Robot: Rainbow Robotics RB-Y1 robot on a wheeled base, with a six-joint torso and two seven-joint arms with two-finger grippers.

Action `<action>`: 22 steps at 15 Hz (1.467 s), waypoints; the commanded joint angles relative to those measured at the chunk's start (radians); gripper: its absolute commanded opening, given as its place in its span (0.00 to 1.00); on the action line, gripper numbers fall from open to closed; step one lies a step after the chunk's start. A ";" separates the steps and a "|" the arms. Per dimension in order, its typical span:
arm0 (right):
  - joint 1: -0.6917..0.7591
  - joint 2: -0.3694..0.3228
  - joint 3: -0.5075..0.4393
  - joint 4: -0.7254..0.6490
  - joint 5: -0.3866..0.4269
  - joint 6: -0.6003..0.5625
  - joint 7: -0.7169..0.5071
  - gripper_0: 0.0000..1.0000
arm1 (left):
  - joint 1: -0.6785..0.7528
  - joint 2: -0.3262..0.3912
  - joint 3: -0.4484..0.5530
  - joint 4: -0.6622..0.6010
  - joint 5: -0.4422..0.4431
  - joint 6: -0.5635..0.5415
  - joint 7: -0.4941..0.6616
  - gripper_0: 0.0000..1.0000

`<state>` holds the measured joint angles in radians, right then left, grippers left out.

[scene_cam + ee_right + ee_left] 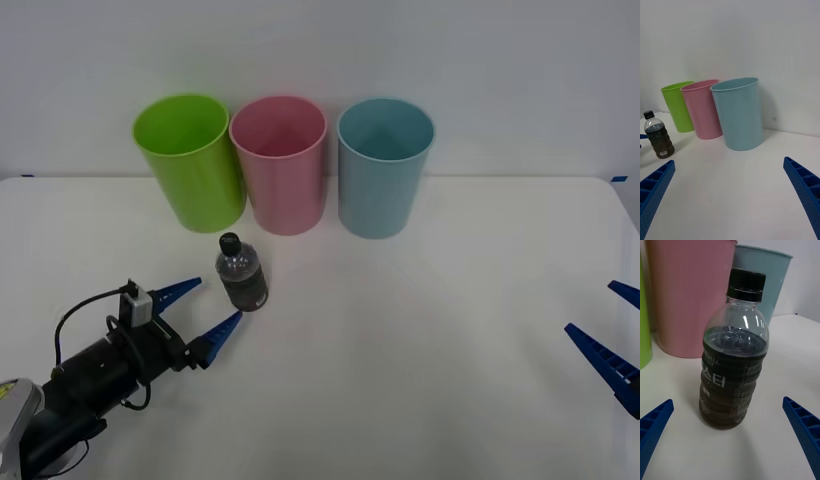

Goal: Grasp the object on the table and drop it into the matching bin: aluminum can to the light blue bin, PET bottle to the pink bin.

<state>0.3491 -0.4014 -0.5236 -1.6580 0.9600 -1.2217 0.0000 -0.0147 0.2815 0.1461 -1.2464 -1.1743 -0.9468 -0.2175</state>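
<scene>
I am holding the left gripper (213, 305) low over the table (420, 340), its blue fingers (655, 423) spread wide apart, just near and left of the bottle (241, 272) without touching it. The bottle is standing upright on the table, close in front of the pink bin (280, 165), which is sitting between the green bin (190, 160) and the light blue bin (384, 166) along the far side. I am keeping the right gripper (612, 340) parked at the right edge, fingers apart.
</scene>
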 commanded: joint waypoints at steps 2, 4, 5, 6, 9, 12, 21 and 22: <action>0.000 0.000 0.000 0.000 0.000 0.000 0.000 1.00 | -0.019 -0.022 -0.037 0.001 -0.001 0.057 -0.013 1.00; 0.000 0.000 0.000 0.000 0.000 0.000 0.000 1.00 | -0.031 -0.024 -0.056 0.001 -0.001 0.089 -0.020 1.00; 0.000 0.000 0.000 0.000 0.000 0.000 0.000 1.00 | -0.041 -0.024 -0.063 0.001 -0.001 0.105 -0.023 1.00; 0.000 0.000 0.000 0.000 0.000 0.000 0.000 1.00 | -0.047 -0.024 -0.069 0.001 -0.001 0.112 -0.023 1.00; 0.000 0.000 0.000 0.000 0.000 0.000 0.000 1.00 | -0.062 -0.025 -0.088 0.005 -0.001 0.135 -0.022 1.00; 0.000 0.000 0.000 0.000 0.000 0.000 0.000 1.00 | -0.091 -0.025 -0.099 0.042 -0.002 0.138 -0.028 1.00; 0.000 0.000 0.000 0.000 0.000 0.000 0.000 1.00 | -0.136 -0.051 -0.106 0.096 -0.002 0.145 -0.045 1.00; 0.000 0.000 0.000 0.000 0.000 0.000 0.000 1.00 | -0.134 -0.054 -0.106 0.096 -0.004 0.145 -0.046 1.00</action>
<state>0.3491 -0.4014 -0.5236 -1.6580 0.9600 -1.2217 0.0000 -0.1498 0.2294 0.0398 -1.1505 -1.1770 -0.8022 -0.2627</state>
